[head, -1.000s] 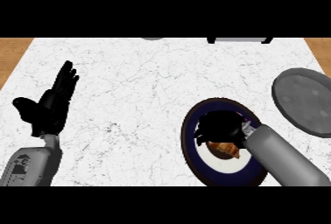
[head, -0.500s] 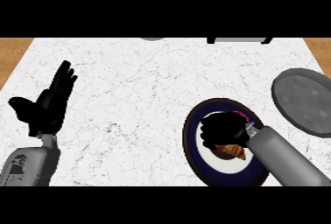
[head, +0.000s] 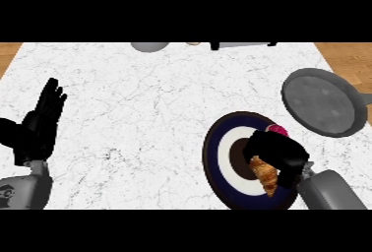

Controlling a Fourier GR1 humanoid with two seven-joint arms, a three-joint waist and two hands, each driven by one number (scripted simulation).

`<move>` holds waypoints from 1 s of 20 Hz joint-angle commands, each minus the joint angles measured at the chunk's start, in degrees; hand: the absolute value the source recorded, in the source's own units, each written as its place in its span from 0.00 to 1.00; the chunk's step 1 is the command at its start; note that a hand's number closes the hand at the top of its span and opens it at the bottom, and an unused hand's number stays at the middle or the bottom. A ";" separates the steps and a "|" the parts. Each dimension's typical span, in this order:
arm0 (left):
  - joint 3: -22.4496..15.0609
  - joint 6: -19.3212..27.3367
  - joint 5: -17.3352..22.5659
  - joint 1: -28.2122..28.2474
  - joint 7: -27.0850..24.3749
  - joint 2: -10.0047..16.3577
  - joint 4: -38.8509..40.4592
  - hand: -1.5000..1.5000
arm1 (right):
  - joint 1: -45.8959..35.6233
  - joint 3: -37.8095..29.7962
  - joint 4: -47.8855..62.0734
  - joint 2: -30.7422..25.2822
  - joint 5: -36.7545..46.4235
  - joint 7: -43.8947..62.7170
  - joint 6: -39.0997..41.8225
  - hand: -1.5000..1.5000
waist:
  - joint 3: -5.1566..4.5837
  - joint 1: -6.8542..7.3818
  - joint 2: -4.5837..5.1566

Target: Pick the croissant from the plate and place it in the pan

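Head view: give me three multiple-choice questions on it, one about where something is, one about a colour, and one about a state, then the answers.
1. Where is the croissant?
A. in a bowl
B. on the plate, partly under the right hand
C. on the floor

2. What colour is the pan?
A. red
B. grey
C. yellow

3. How is the left hand?
A. open, fingers straight
B. curled round a cup
C. clenched in a fist

Answers:
1 B: the croissant's lower end shows on the plate below the right hand, which curls over it.
2 B: the pan is plain grey, beyond the plate to the right.
3 A: the left hand shows straight fingers at the view's left and holds nothing.
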 commanded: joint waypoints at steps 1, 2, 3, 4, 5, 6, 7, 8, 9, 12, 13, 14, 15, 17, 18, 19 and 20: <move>1.16 0.77 0.33 2.52 -0.23 0.00 -1.18 0.50 | 8.61 -9.06 -9.57 1.05 -4.47 8.56 -5.04 1.00 | 0.20 -2.08 -0.47; 0.20 0.40 0.23 2.60 -0.58 -0.74 -1.23 0.50 | 10.59 -10.03 -13.11 1.93 -5.47 9.70 -5.90 1.00 | 0.18 -1.60 -0.09; 1.49 0.06 0.46 1.95 -1.03 0.55 -0.21 0.50 | 11.71 -11.43 -17.06 2.34 -6.86 9.56 -7.52 1.00 | 0.15 -2.02 -0.01; 1.82 -0.87 0.97 2.98 -1.62 0.92 0.25 0.50 | 13.08 -11.95 -21.72 2.20 -7.62 11.03 -5.95 1.00 | 0.04 -1.50 0.03; 1.55 -0.85 1.18 1.40 -0.05 0.95 -0.29 0.50 | 15.24 -14.45 -24.81 1.47 -10.21 10.85 -5.28 1.00 | 0.13 -1.25 0.29; 0.76 -0.59 0.89 1.67 -0.05 0.24 -1.24 0.50 | 17.42 -13.44 -28.82 4.51 -10.77 13.25 -5.50 1.00 | 0.15 -0.68 0.27; -0.12 0.29 0.10 0.87 0.71 -0.43 -1.82 0.50 | 19.69 -14.84 -32.81 3.83 -11.72 14.18 -4.94 1.00 | 0.19 0.05 0.56; -0.09 -0.91 0.51 2.61 -0.87 -0.20 -2.24 0.50 | 20.95 -16.15 -36.63 4.47 -13.34 16.39 -3.26 1.00 | 0.15 1.12 0.71; -0.26 -0.78 0.69 1.52 0.28 -0.28 -2.72 0.50 | 22.42 -18.10 -39.98 4.79 -15.66 17.50 -2.13 1.00 | 0.18 1.18 0.80; -2.58 -0.46 -0.73 1.28 0.27 -1.71 -3.66 0.50 | 25.73 -22.35 -48.94 6.07 -19.67 21.86 0.06 1.00 | 0.26 3.58 1.42; -2.54 -1.41 -0.49 1.62 -0.79 -1.43 -3.41 0.50 | 23.50 -25.64 -49.34 6.18 -22.01 23.96 1.44 1.00 | 0.26 4.40 1.64; -2.93 -1.24 -0.61 -2.10 0.68 -1.84 -0.70 0.50 | 24.62 -26.40 -51.86 6.56 -23.59 25.73 3.23 1.00 | 0.26 4.25 1.81; -4.28 -0.42 -1.52 0.25 2.26 -2.30 -5.20 0.50 | 24.29 -28.63 -51.55 7.42 -27.97 26.33 4.90 1.00 | 0.30 4.93 1.71; -2.34 -2.57 0.33 -1.24 -0.33 -1.51 -1.14 0.50 | 19.69 -33.00 -52.25 7.71 -31.86 31.55 6.90 1.00 | 0.25 5.42 1.94; -3.98 -0.85 -1.10 -1.30 0.69 -2.88 -2.70 0.50 | 18.22 -34.69 -47.58 9.56 -37.77 30.69 7.40 1.00 | 0.31 5.57 1.97; -3.42 -1.16 -1.08 -1.12 -1.10 -2.93 -0.28 0.50 | 15.28 -39.34 -44.05 7.64 -40.27 29.85 6.92 1.00 | 0.31 5.75 2.13; -3.33 -2.89 -0.26 1.72 -1.33 -1.85 -3.84 0.50 | 12.66 -40.40 -42.02 7.06 -40.36 31.67 6.69 1.00 | 0.31 6.52 2.03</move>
